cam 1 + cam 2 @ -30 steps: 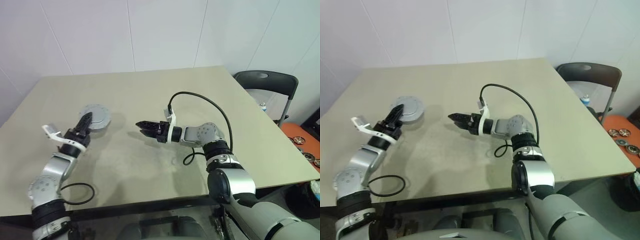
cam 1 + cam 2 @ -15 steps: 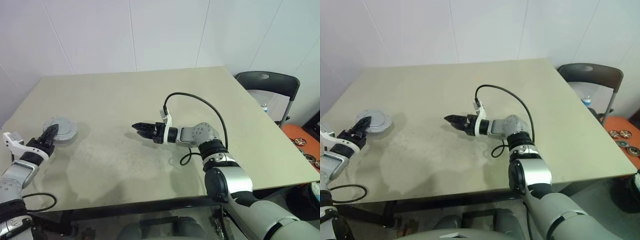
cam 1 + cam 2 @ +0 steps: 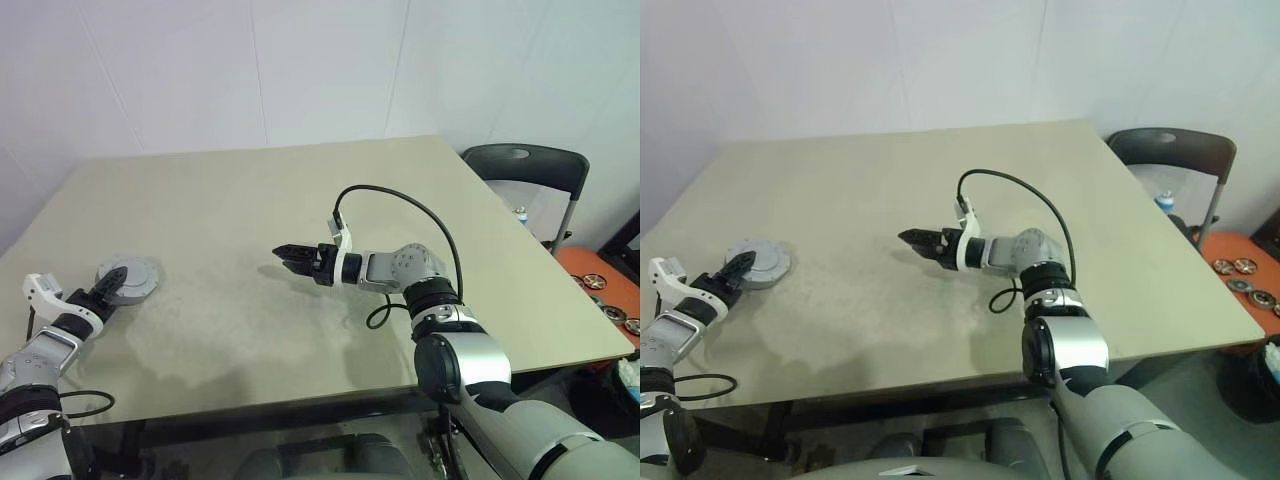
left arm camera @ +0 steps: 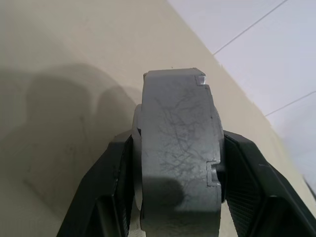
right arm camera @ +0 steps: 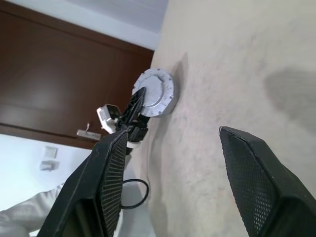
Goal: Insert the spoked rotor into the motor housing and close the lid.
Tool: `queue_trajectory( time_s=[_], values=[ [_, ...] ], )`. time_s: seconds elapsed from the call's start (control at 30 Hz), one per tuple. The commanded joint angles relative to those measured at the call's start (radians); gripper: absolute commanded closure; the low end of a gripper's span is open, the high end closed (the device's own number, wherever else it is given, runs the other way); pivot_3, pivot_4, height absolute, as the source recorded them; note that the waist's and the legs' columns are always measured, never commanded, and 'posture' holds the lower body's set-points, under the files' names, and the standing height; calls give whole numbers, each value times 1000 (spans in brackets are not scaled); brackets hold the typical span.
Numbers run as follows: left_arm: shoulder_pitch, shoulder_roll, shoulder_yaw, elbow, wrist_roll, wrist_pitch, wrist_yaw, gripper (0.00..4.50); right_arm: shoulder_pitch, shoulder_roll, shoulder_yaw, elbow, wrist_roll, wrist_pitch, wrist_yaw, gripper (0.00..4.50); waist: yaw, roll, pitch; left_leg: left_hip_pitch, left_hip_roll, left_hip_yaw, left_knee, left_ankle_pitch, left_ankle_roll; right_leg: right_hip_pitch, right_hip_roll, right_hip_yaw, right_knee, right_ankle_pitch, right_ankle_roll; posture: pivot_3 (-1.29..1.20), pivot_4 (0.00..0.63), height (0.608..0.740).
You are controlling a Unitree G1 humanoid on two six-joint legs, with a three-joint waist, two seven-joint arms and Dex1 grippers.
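A: Gripping the lid (image 3: 128,279) at its rim, left gripper (image 3: 103,291) has jaws closed on it, near the table (image 3: 300,220) edge.
B: Right gripper (image 3: 292,256)?
A: Fingers apart, holding nothing, mid-table, well apart from the lid.
B: Risk?
A: Edge grip is shallow; lid could slip off the table.

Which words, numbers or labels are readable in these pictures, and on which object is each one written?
None: no readable text stands anywhere.
The grey disc in the left gripper bears no lettering.
The right gripper and the table are unmarked too.
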Motion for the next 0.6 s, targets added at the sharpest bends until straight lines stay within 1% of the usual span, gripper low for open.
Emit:
queue_trajectory(
  time_s=[0.03, 0.07, 0.13, 0.2, 0.27, 0.43, 0.53, 0.6],
  values=[
    [27, 61, 17, 56, 57, -8, -11, 987, -15, 10, -5, -21, 4, -17, 5, 1362, -8, -1, 0, 0, 0, 0, 0, 0, 0, 0, 0, 1, 0, 0, 0, 0, 0, 740],
    [31, 75, 18, 65, 65, -4, -23, 616, -16, 13, -2, -19, 2, -19, 6, 1362, -8, -1, -1, 0, 0, 0, 0, 0, 0, -1, 0, 1, 0, 0, 0, 0, 0, 740],
    [44, 106, 27, 80, 76, -2, -44, 26, -16, 18, 4, -17, -3, -21, 10, 1362, -20, -2, -1, 0, 0, 0, -1, 0, 0, -1, 0, 0, 0, 0, 0, 0, 0, 740],
    [61, 147, 46, 100, 79, 3, -64, 26, -14, 24, 8, -15, -8, -22, 12, 1362, -35, -1, -1, 0, 0, 0, -2, 0, 0, -2, 0, 1, 0, 0, 0, 0, 0, 740],
    [78, 181, 56, 112, 86, 10, -93, 26, -11, 27, 13, -13, -13, -24, 14, 1362, -37, -2, -1, -1, 0, 1, -2, 0, 0, -3, 0, 1, -1, 0, 0, 0, 0, 740],
    [133, 273, 89, 144, 105, 0, -159, 26, -2, 27, 25, -9, -27, -31, 20, 1362, -28, -4, -2, -13, 0, 1, -1, 0, 0, -14, -2, 0, 0, 0, 0, 0, 0, 740],
    [145, 343, 117, 185, 120, -38, -192, 26, 0, 30, 26, -11, -29, -32, 26, 1362, -25, -4, -2, -14, 0, 1, -2, 0, 0, -15, -2, 0, 0, 0, 0, 0, 0, 740],
    [139, 367, 113, 171, 131, -44, -230, 26, 1, 29, 27, -19, -27, -26, 39, 1362, -23, -5, -3, -14, 0, 0, -2, 0, 0, -15, -2, 0, -1, 0, 0, 0, 0, 740]
  ],
)
